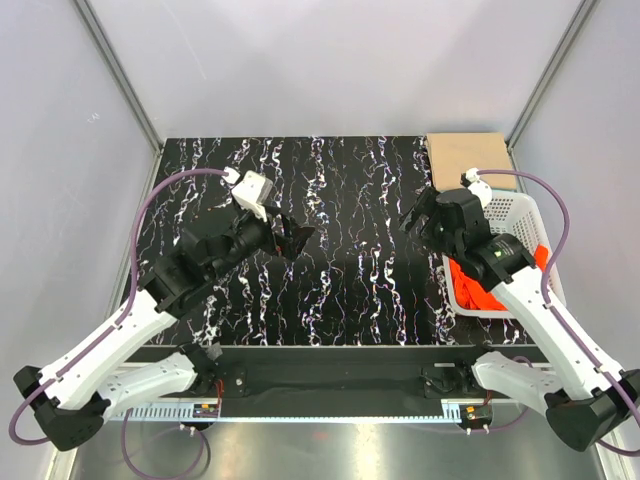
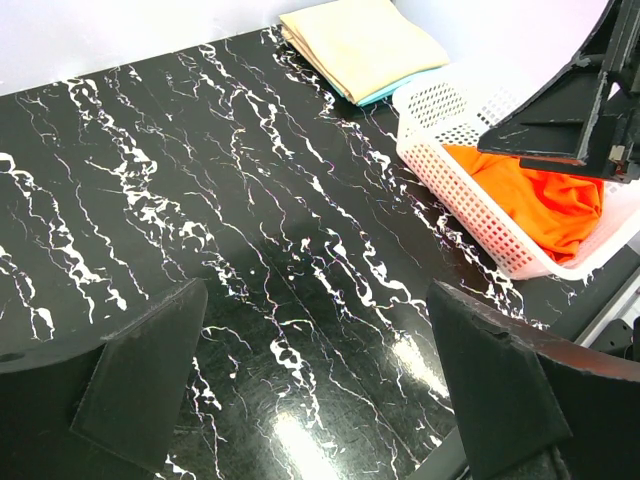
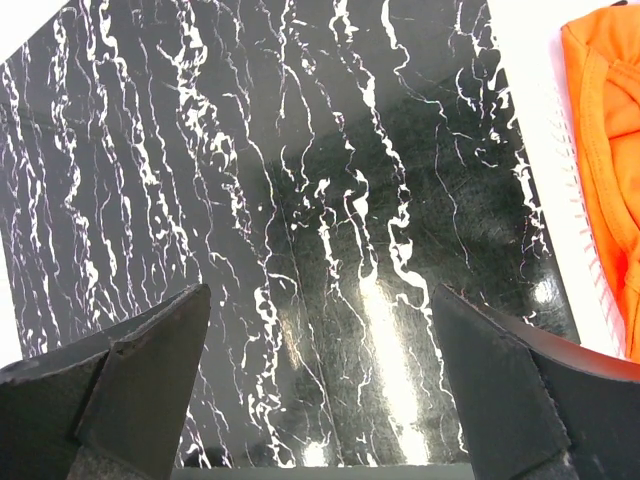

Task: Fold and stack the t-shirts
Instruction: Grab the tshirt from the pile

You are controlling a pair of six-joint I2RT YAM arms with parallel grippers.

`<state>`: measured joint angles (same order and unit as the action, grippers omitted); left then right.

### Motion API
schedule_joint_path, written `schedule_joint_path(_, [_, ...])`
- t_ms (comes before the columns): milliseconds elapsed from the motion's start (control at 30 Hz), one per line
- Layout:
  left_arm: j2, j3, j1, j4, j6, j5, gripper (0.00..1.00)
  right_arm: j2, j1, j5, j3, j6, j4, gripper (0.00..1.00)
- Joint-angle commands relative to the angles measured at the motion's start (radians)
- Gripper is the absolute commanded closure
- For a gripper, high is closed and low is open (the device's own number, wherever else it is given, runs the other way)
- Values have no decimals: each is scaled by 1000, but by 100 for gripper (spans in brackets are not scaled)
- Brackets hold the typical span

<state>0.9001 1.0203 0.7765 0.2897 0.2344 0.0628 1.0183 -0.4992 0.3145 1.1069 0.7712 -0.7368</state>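
A bright orange-red t-shirt (image 1: 468, 292) lies crumpled in the white mesh basket (image 1: 518, 214) at the table's right edge. It also shows in the left wrist view (image 2: 540, 205) and the right wrist view (image 3: 610, 150). A folded tan t-shirt (image 1: 468, 158) lies at the back right corner, with a teal edge (image 2: 385, 97) showing under the tan shirt (image 2: 365, 45). My left gripper (image 1: 296, 238) is open and empty above mid-table (image 2: 316, 290). My right gripper (image 1: 414, 222) is open and empty just left of the basket (image 3: 322, 290).
The black marbled tabletop (image 1: 340, 250) stretches between the two grippers. The basket wall (image 2: 430, 150) stands right of the left gripper's view. The right gripper's fingers (image 2: 570, 110) hang over the tabletop just left of the basket. Grey walls close in the table at the back and sides.
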Motion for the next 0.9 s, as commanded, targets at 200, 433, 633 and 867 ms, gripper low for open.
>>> schedule_joint_path(200, [-24,-5,0,-60,-12,17,1,132,13,320,143,-30,-1,0])
schedule_joint_path(433, [-33,-2,1,-52,-21,37,1,391,347,442,340,17,-196,1])
schedule_joint_path(633, [-32,-3,1,-57,-20,20,1,485,618,393,232,77,-99,24])
schedule_joint_path(867, [-46,-8,0,-67,-21,12,1,615,679,538,239,261,-276,27])
